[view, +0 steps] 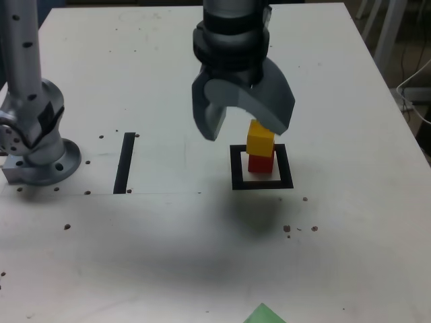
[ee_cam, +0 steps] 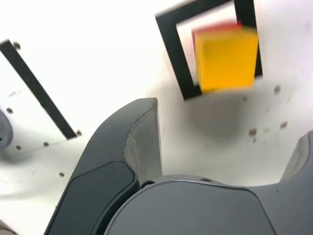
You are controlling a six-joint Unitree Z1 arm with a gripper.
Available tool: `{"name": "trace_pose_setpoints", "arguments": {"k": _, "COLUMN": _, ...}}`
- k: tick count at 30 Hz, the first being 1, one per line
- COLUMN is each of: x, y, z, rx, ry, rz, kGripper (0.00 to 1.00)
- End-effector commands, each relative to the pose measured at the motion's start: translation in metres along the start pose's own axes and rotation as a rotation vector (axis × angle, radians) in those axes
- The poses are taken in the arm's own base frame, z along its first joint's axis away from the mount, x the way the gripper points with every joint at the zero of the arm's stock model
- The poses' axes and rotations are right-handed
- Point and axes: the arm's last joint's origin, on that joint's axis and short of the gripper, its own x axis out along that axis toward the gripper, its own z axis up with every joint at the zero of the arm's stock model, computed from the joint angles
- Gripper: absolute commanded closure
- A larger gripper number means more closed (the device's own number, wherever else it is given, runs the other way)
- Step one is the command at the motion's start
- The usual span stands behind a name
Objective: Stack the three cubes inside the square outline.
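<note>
In the exterior view's upper middle, the smooth dark-grey gripper [view: 246, 124] hangs with its curved jaws spread wide, holding nothing. Right of centre, the boxy yellow cube [view: 260, 139] sits on the red cube [view: 260, 163], inside the flat black tape square outline [view: 287, 166]. The green cube [view: 264, 315] shows a corner at the bottom edge.
</note>
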Motion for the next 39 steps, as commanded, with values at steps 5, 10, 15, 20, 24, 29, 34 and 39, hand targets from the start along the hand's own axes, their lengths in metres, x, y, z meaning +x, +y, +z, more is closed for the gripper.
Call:
{"name": "trace_pose_setpoints", "arguments": {"k": 5, "x": -0.008, "y": -0.035, "z": 0.0, "rx": 0.037, "ry": -0.024, "rz": -0.001, "kGripper": 0.01}}
{"name": "trace_pose_setpoints", "arguments": {"k": 10, "x": -0.014, "y": -0.069, "z": 0.001, "rx": 0.065, "ry": -0.048, "rz": 0.001, "kGripper": 0.01}}
{"name": "trace_pose_setpoints", "arguments": {"k": 15, "x": -0.017, "y": -0.103, "z": 0.003, "rx": 0.091, "ry": -0.067, "rz": 0.0, "kGripper": 0.01}}
{"name": "trace_pose_setpoints", "arguments": {"k": 20, "x": -0.012, "y": -0.129, "z": 0.009, "rx": 0.124, "ry": -0.06, "rz": -0.005, "kGripper": 0.01}}
{"name": "trace_pose_setpoints", "arguments": {"k": 24, "x": -0.007, "y": -0.149, "z": 0.016, "rx": 0.165, "ry": -0.055, "rz": -0.01, "kGripper": 0.0}}
{"name": "trace_pose_setpoints", "arguments": {"k": 29, "x": 0.002, "y": -0.174, "z": 0.025, "rx": 0.204, "ry": -0.044, "rz": -0.021, "kGripper": 0.0}}
{"name": "trace_pose_setpoints", "arguments": {"k": 34, "x": 0.008, "y": -0.2, "z": 0.035, "rx": 0.233, "ry": -0.057, "rz": -0.025, "kGripper": 0.0}}
{"name": "trace_pose_setpoints", "arguments": {"k": 39, "x": 0.014, "y": -0.224, "z": 0.044, "rx": 0.271, "ry": -0.069, "rz": -0.026, "kGripper": 0.0}}
